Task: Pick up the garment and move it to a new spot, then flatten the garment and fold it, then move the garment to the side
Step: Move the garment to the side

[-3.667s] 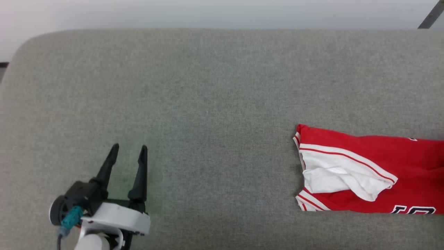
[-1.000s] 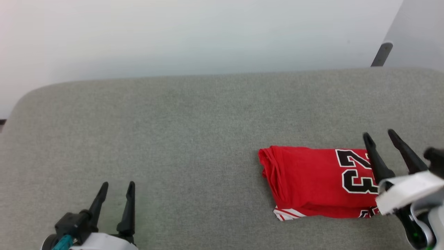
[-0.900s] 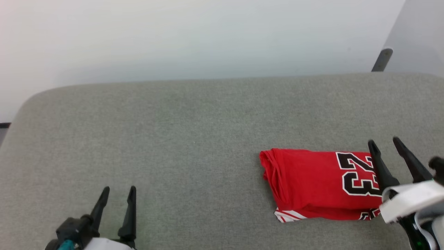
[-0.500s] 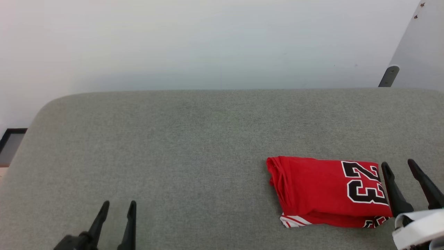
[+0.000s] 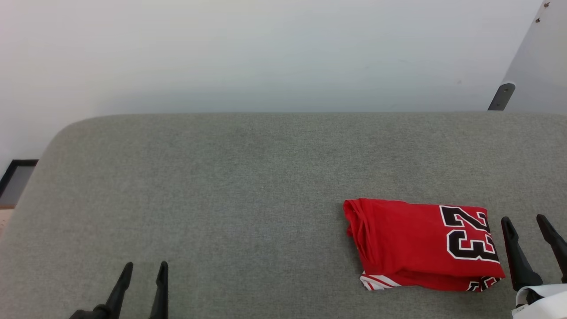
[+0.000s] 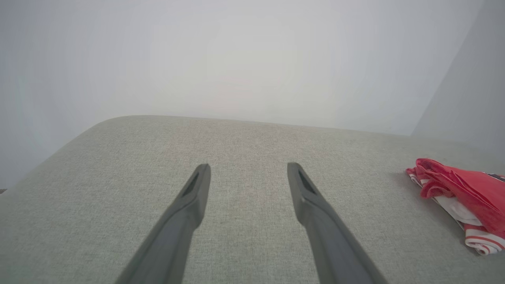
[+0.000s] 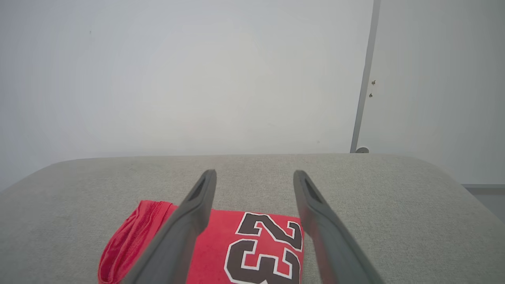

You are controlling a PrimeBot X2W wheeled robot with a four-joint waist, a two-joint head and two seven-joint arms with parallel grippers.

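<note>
Where the right pincer (image 5: 523,219) sits at the lower right of the head view, its two dark fingers stand apart with nothing between them: released. Just to its left lies the garment (image 5: 412,243), folded into a compact red block on the grey fabric worktop (image 5: 266,177). The pincer's left finger runs close alongside the garment's right edge, and no contact is visible. In the right wrist view the fingers frame the numbered end, with the black, white-edged "23" (image 5: 469,239) between them. The folded left edge of the garment is bunched in soft ridges. A strip of red-and-white striped trim (image 5: 376,282) peeps out under the near left corner.

Left pincer (image 5: 146,264): lower left of the head view, fingers spread, empty, well apart from the garment. Bare worktop lies between the two. From the left wrist view the garment shows far to the right, its layered edge facing left.

Behind the worktop is a plain pale wall (image 5: 266,53). At the upper right is a grey panel (image 5: 538,66) with a small metal bracket (image 5: 501,96) at its foot. A dark-framed object (image 5: 15,177) sits at the far left edge, beyond the worktop's rounded corner; I cannot tell what it is.
</note>
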